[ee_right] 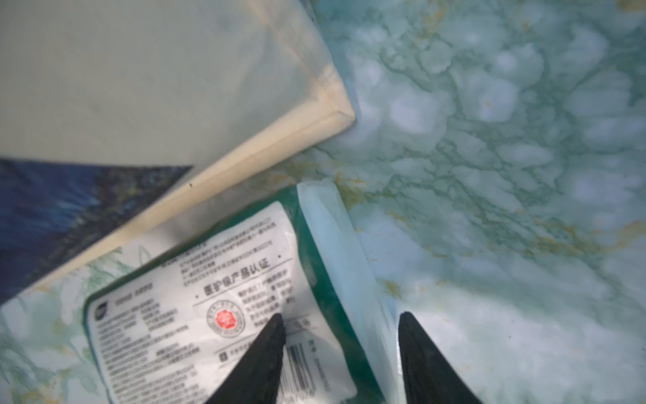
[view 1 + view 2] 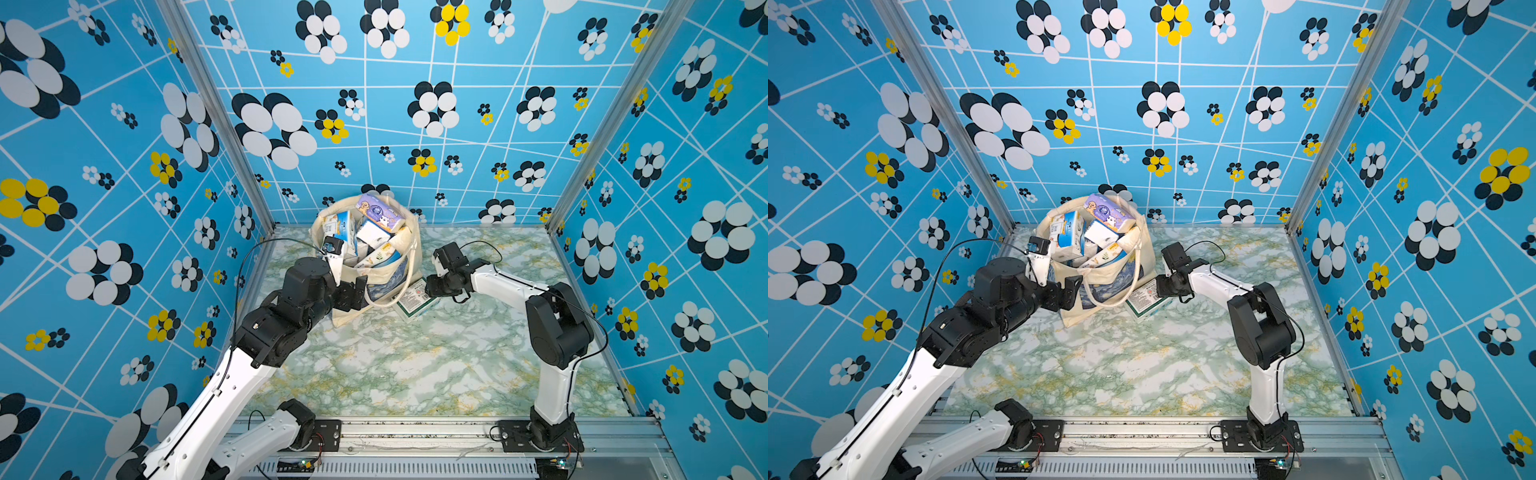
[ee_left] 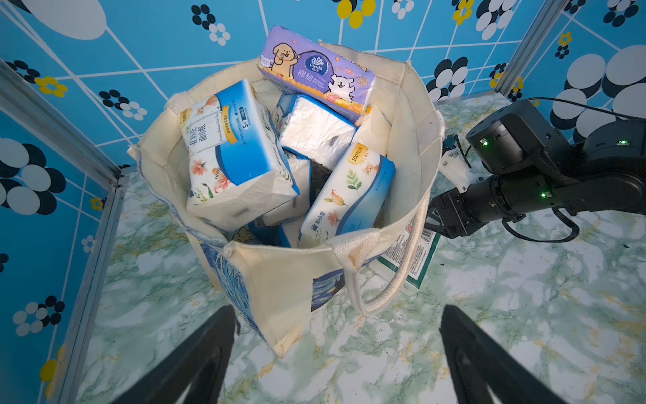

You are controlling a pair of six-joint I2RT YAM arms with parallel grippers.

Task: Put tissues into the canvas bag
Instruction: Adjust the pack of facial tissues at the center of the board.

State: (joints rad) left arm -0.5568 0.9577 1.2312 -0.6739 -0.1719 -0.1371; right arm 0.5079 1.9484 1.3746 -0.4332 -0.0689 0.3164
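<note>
At the near edge an aluminium rail [image 2: 415, 432] is seen, onto which both arm bases [image 2: 540, 432] are bolted. Beyond it the table [image 2: 415, 365] is covered in a glossy marble pattern of pale green and white, veined with yellow. The space is closed in on both sides by blue walls [image 2: 104, 208] printed with white lines and clusters of black, white and yellow ovals.

Just short of the canvas bag [image 2: 413, 249] the left gripper [image 2: 353, 291] is held with its fingers [image 3: 199, 356] spread wide. Nothing is gripped between them.

To the right of the bag's foot a green-and-white pack [image 2: 413, 301] is laid flat on the table, its printed label turned up. Its long axis is slanted, from a near-left end under the hanging handle loop [image 3: 391, 280] to a far-right end below the right gripper [image 1: 339, 315]. There the fingers are parted and set astride the pack's clear sealed edge, one over the label and one over bare table. No clamping is seen.

The bag is stood upright at the far left of the table, mouth open to the top, and is filled with tissues [image 3: 234, 150]. The blue-and-white packs [image 3: 346, 196] are tipped on end at mixed angles. A lavender pack [image 3: 314, 70] is laid across the far rim, its long axis roughly side to side, and is raised above the rim. Behind it the same patterned back wall [image 2: 415, 104] is seen.
</note>
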